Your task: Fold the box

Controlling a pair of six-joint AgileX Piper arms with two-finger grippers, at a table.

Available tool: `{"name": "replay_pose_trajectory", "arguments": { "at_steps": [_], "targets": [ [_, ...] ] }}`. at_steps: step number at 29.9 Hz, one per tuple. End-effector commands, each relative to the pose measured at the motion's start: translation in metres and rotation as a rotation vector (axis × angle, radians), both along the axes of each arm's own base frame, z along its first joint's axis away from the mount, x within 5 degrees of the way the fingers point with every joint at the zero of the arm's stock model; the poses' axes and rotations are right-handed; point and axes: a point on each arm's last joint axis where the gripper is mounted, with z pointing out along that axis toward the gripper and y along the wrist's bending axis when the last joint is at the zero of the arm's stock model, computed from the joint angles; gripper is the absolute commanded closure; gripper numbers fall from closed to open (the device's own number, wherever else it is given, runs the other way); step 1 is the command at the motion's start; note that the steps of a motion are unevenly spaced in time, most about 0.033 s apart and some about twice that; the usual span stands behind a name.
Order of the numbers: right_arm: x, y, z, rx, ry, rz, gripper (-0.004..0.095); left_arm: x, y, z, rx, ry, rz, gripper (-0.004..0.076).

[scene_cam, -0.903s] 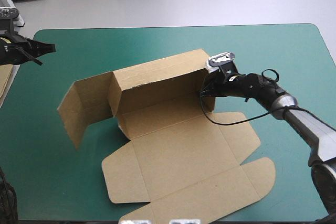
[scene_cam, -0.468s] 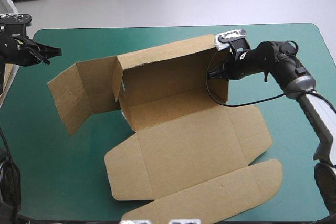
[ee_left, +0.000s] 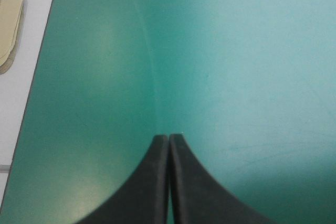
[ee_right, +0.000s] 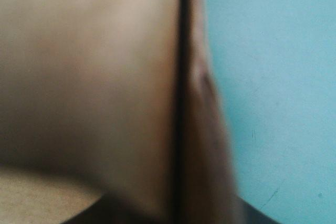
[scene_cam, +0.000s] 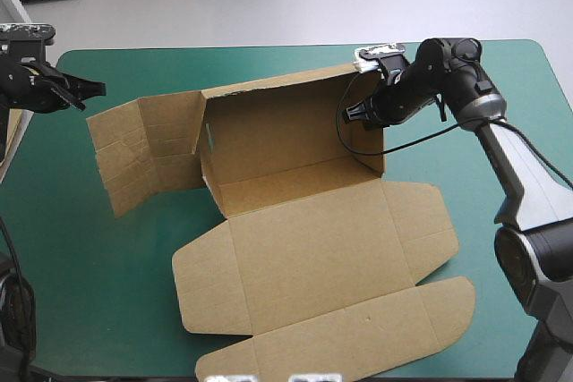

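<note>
The brown box (scene_cam: 304,248) lies open in the middle of the teal-green cover, its lid and front flaps flat toward the near edge. Its back wall (scene_cam: 286,131) stands upright, with a creased end flap (scene_cam: 143,154) spread out to the left. My right gripper (scene_cam: 352,114) is shut on the short right end wall (scene_cam: 372,145), at its top. In the right wrist view the brown board (ee_right: 89,77) fills the space ahead, seen edge-on. My left gripper (scene_cam: 94,89) hangs shut and empty over bare cover (ee_left: 236,66) near the far left corner, apart from the box.
A stack of pale board (ee_left: 10,24) lies beyond the table's left edge (ee_left: 31,103). Bare cover (scene_cam: 501,221) shows to the right of the box and along the far edge.
My right gripper has carried the end wall toward the far edge and raised it. The box has slid with it, and the left end flap has swung outward. My left gripper has come down a little and shifted slightly sideways.
</note>
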Motion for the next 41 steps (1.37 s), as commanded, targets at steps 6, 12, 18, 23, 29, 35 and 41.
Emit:
{"name": "replay_pose_trajectory", "arguments": {
  "at_steps": [6, 12, 18, 23, 29, 35, 41],
  "targets": [
    [0.010, 0.005, 0.006, 0.039, 0.016, -0.006, 0.0908, -0.010, -0.003, 0.027, 0.001, -0.121, 0.000, 0.0732],
    [0.026, 0.009, -0.023, 0.020, 0.074, -0.006, 0.0908, -0.010, -0.004, 0.027, -0.018, -0.125, -0.009, 0.0732],
    [0.047, 0.014, -0.043, 0.020, -0.006, 0.003, 0.0908, -0.010, -0.006, 0.027, -0.017, -0.120, -0.029, 0.0732],
    [0.058, 0.016, -0.041, 0.048, -0.124, -0.017, 0.0867, -0.010, -0.006, 0.027, -0.017, -0.118, -0.029, 0.0732],
    [0.057, 0.017, -0.038, 0.061, -0.136, 0.016, 0.0521, -0.010, -0.006, 0.027, -0.017, -0.118, -0.029, 0.0732],
    [0.048, 0.017, -0.026, 0.084, -0.105, 0.019, 0.0314, -0.010, -0.006, 0.027, -0.017, -0.118, -0.029, 0.0732],
    [0.037, 0.015, 0.009, 0.086, -0.065, 0.022, 0.0314, -0.010, -0.006, 0.027, -0.015, -0.118, -0.028, 0.0732]
  ]
}}
